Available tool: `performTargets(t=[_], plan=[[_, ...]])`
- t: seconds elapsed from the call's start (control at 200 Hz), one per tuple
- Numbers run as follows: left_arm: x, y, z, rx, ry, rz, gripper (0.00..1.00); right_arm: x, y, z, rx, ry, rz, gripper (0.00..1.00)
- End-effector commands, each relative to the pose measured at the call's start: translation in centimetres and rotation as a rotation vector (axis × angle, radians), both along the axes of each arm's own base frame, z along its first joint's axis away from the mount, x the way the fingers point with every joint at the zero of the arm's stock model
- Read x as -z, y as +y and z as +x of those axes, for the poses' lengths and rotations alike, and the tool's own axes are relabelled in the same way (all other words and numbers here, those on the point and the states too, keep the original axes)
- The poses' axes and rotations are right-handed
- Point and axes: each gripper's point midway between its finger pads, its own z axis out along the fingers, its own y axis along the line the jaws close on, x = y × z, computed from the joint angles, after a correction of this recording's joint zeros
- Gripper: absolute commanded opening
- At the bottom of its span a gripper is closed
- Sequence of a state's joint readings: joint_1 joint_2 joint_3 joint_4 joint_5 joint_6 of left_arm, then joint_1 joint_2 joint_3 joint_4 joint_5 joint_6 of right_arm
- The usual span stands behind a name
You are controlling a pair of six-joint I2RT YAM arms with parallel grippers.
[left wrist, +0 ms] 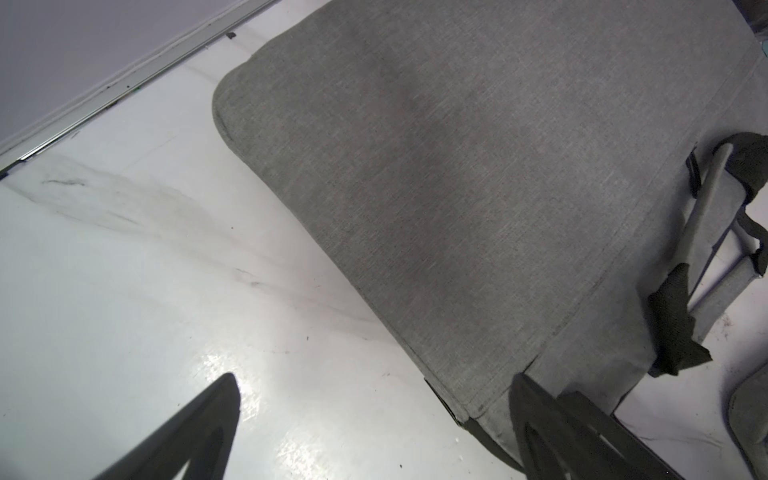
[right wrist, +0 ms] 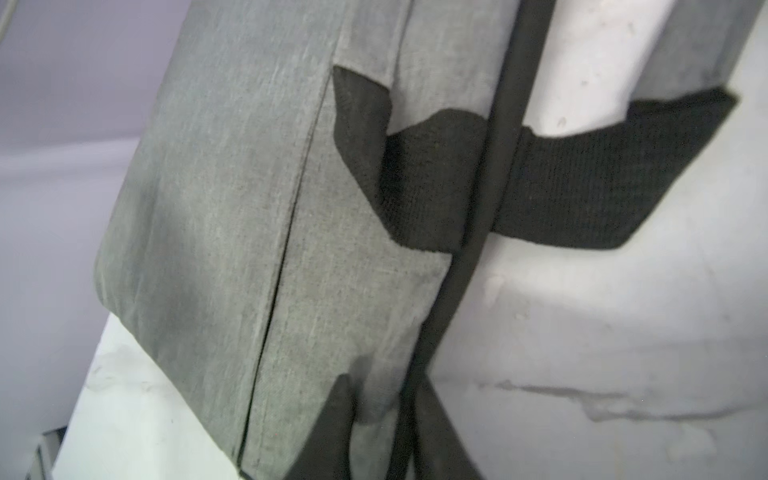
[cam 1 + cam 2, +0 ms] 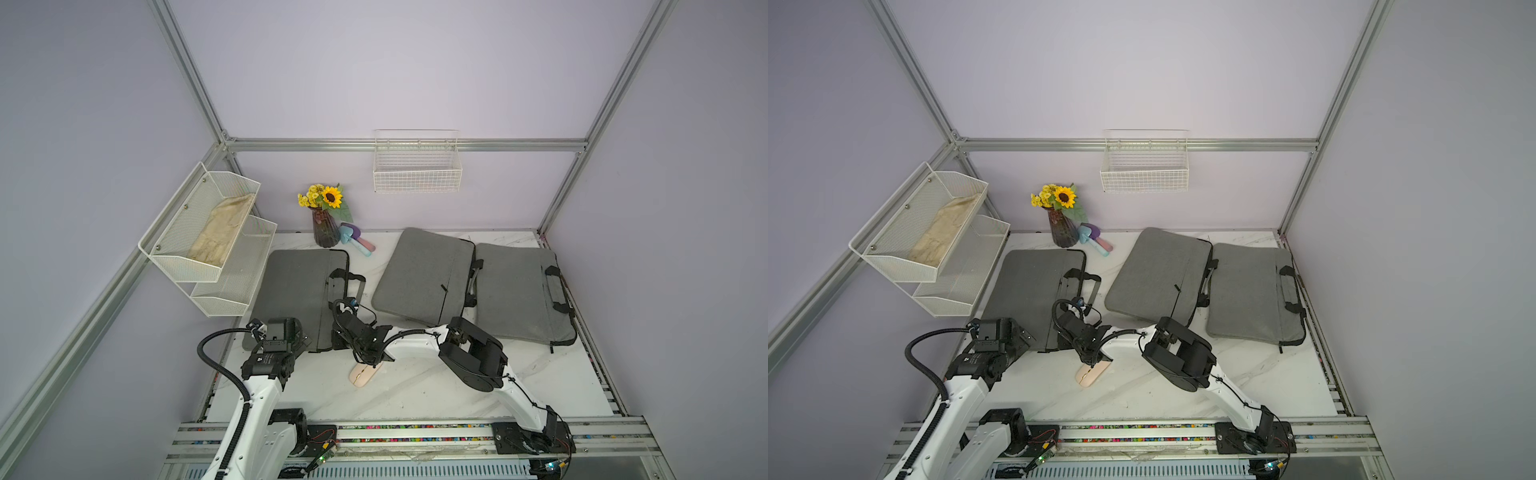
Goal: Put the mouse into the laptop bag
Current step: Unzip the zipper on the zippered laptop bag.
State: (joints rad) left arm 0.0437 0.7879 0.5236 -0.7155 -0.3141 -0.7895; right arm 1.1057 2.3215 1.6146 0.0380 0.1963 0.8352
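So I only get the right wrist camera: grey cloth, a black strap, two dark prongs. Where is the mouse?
Observer: The mouse lies on the bare table, outside every bag, close by your prongs, the right gripper.
Operator: Is my grey cloth the only bag?
Observer: No, there are three. Yours is the left bag; the middle bag and the right bag lie further along the table.
Operator: And the other arm?
Observer: The left gripper hangs open over that same bag's other near corner.
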Motion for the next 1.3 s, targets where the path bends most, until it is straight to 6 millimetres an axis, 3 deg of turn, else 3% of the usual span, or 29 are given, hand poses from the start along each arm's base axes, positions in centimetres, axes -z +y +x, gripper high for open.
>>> performTargets(t=[0.0, 0.205, 0.405, 0.625, 0.885, 0.955, 1.125, 1.175, 1.295], plan=[[-1.2, -0.3, 1.4, 0.055, -0.038, 0.007, 1.00, -0.2, -1.0, 0.4, 0.001, -0.005, -0.049, 0.02], [2.4, -4.1, 0.9, 0.067, -0.005, -0.253, 1.00, -3.0, -0.6, 0.7, -0.027, -0.025, -0.012, 0.00], [4.4, -5.2, 0.7, 0.038, -0.059, -0.352, 1.00, -5.1, -0.6, 0.3, -0.063, -0.018, 0.039, 0.00], [5.5, -4.3, 1.0, -0.015, -0.077, -0.323, 1.00, -6.5, -0.1, -1.1, -0.131, 0.014, 0.103, 0.00], [5.6, -2.7, 2.7, -0.103, -0.141, -0.283, 1.00, -7.6, -0.4, -2.1, -0.160, 0.031, 0.131, 0.00], [5.5, -2.9, 3.4, -0.108, -0.160, -0.304, 0.85, -7.9, -0.5, -2.2, -0.163, 0.028, 0.137, 0.00], [4.1, -3.2, 3.8, -0.095, -0.163, -0.321, 0.29, -7.8, -0.4, -2.4, -0.174, 0.035, 0.138, 0.00], [3.7, -3.4, 3.8, -0.086, -0.178, -0.332, 0.20, -7.6, -0.7, -2.1, -0.158, 0.027, 0.125, 0.00], [2.8, -4.7, 3.6, -0.046, -0.221, -0.400, 0.07, -7.8, -2.0, -1.6, -0.112, -0.011, 0.092, 0.27]])
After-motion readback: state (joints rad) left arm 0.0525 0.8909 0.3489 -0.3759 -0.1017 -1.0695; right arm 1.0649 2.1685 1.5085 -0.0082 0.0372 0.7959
